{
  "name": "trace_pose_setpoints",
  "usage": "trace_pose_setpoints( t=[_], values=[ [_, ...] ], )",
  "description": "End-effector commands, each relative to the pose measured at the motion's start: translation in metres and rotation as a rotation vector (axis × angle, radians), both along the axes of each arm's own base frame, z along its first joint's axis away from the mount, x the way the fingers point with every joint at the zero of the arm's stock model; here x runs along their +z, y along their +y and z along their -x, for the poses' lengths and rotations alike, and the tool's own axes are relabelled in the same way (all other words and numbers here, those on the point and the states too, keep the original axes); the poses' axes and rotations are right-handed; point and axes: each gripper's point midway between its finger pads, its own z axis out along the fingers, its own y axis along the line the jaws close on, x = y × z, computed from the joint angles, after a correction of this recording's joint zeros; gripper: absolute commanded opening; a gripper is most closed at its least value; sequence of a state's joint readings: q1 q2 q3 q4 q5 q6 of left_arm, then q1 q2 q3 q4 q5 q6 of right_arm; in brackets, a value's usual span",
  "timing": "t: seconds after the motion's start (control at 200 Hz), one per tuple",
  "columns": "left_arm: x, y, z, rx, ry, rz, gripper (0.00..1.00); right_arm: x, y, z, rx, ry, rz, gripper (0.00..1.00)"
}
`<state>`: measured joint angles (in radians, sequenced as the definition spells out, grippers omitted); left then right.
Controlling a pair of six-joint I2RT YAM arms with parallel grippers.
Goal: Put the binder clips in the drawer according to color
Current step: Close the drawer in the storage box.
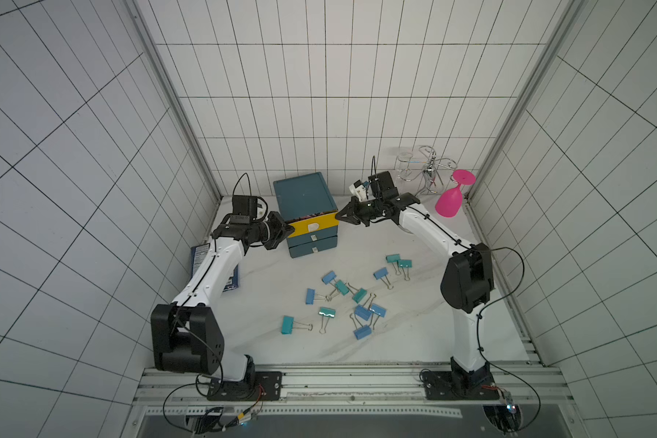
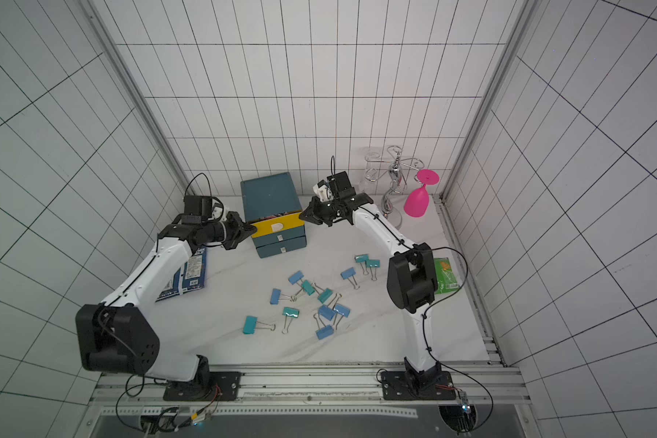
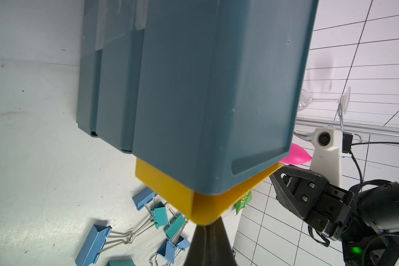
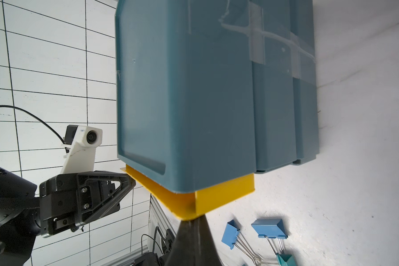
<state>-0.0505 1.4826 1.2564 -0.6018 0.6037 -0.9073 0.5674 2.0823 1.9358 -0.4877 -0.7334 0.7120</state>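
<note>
The drawer cabinet is dark teal and stands at the back of the table. Its yellow top drawer sticks out a little; the two teal drawers below are pushed in. My left gripper is shut, its tip against the yellow front's left corner. My right gripper is also shut, its tip against the right corner. Neither holds anything. Several light-blue and teal binder clips lie scattered on the white table in front of the cabinet.
An upside-down pink wine glass and a chrome wire glass rack stand at the back right. A blue packet lies under my left arm. A green packet lies beside my right arm, near the right wall.
</note>
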Motion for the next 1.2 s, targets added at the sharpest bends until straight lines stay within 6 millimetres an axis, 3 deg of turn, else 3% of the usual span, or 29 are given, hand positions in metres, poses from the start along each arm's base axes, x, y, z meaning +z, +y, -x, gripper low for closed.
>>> trace_pose_setpoints(
  t=[0.0,0.84,1.194],
  values=[
    [0.013,0.001,-0.011,-0.011,-0.057,-0.002,0.00,0.000,-0.001,-0.010,-0.010,0.002,-0.010,0.00],
    [0.009,0.004,-0.030,-0.015,-0.048,-0.017,0.00,-0.009,0.008,-0.030,-0.046,0.033,-0.038,0.00],
    [0.021,0.005,-0.018,-0.013,-0.070,-0.015,0.00,-0.010,-0.003,-0.011,-0.060,0.043,-0.044,0.00]
  ],
)
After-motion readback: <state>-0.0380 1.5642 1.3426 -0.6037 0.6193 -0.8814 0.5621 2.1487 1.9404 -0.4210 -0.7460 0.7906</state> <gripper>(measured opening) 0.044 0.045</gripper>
